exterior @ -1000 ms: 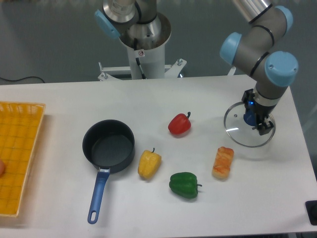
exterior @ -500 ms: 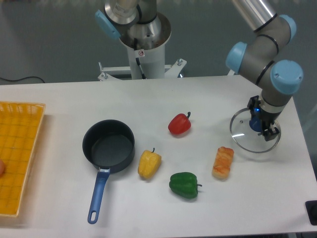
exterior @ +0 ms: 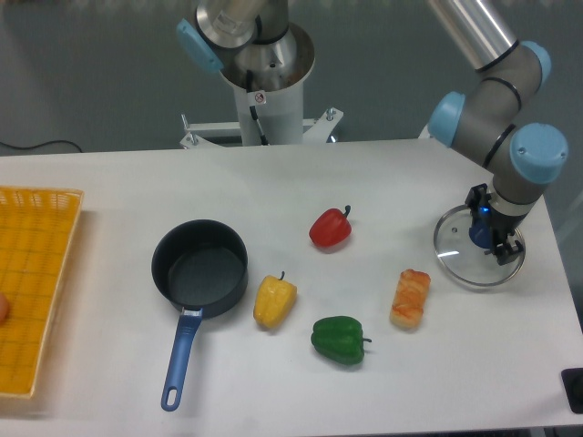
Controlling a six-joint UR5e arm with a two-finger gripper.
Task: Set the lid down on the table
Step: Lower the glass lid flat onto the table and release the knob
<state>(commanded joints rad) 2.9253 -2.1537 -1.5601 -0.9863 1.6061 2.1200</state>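
Observation:
The lid [exterior: 460, 256], a clear glass disc with a thin silver rim, is at the right end of the white table [exterior: 301, 182], close to or touching the surface. My gripper [exterior: 492, 238] points down over its centre and is shut on the lid's small blue knob. The knob is mostly hidden by the fingers. I cannot tell whether the lid rests fully on the table.
An open dark saucepan [exterior: 200, 269] with a blue handle stands left of centre. A red pepper [exterior: 330, 228], yellow pepper [exterior: 274, 301], green pepper [exterior: 339, 340] and an orange pastry [exterior: 410, 298] lie between it and the lid. A yellow woven tray [exterior: 32, 282] is at the left edge.
My gripper has carried the lid rightward and a little toward the front, and lower over the right end of the table.

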